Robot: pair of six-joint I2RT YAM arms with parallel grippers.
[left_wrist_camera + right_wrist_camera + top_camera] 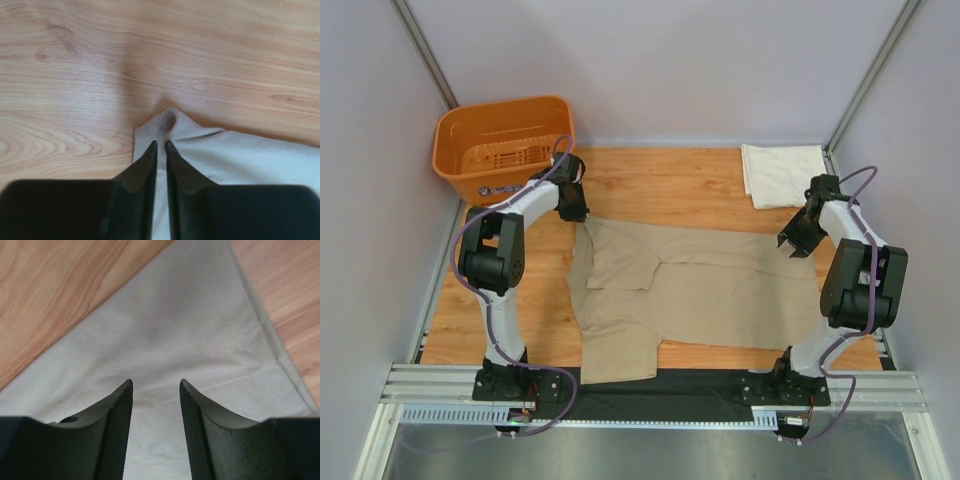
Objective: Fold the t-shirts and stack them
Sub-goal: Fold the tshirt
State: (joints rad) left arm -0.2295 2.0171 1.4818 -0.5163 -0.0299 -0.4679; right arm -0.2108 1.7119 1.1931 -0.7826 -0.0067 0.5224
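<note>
Open table (660, 185) lies between the orange basket (505, 135) and the folded cream shirt (782, 175), 2 far-corner obstacles.

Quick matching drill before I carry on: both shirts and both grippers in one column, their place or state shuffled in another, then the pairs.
1 tan t-shirt
2 cream t-shirt
3 left gripper
4 right gripper

A folded, far right corner
B jaws open above tan cloth
C spread out in the centre
D jaws shut on a tan cloth corner

Pairs: 1-C, 2-A, 3-D, 4-B
</note>
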